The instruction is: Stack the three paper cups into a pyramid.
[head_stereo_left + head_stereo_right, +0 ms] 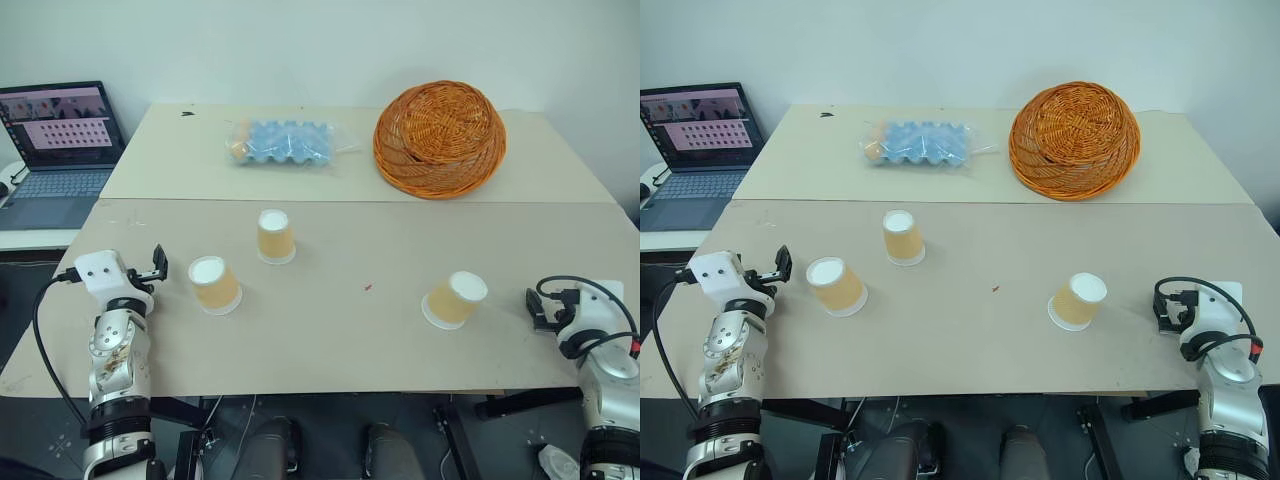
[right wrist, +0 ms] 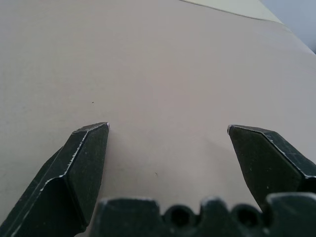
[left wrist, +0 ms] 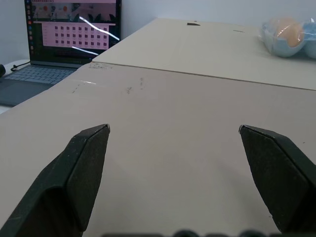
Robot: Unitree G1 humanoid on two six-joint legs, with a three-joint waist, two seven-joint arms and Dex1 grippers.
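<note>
Nothing is stacked yet. On the table (image 1: 330,350), in front of the basket (image 1: 440,140), the three paper cups stand upside down and apart: one (image 1: 275,237) far left of it, another (image 1: 214,285) further left and nearer, the third (image 1: 455,299) straight in front. Left gripper (image 1: 158,264) and right gripper (image 1: 535,308) both gape wide, holding nothing.

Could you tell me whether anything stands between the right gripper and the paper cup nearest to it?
Nothing visible does. The right gripper is open at the table's right edge, and only bare table lies between it and the nearest paper cup, which stands upside down, apart from the other two cups.
</note>
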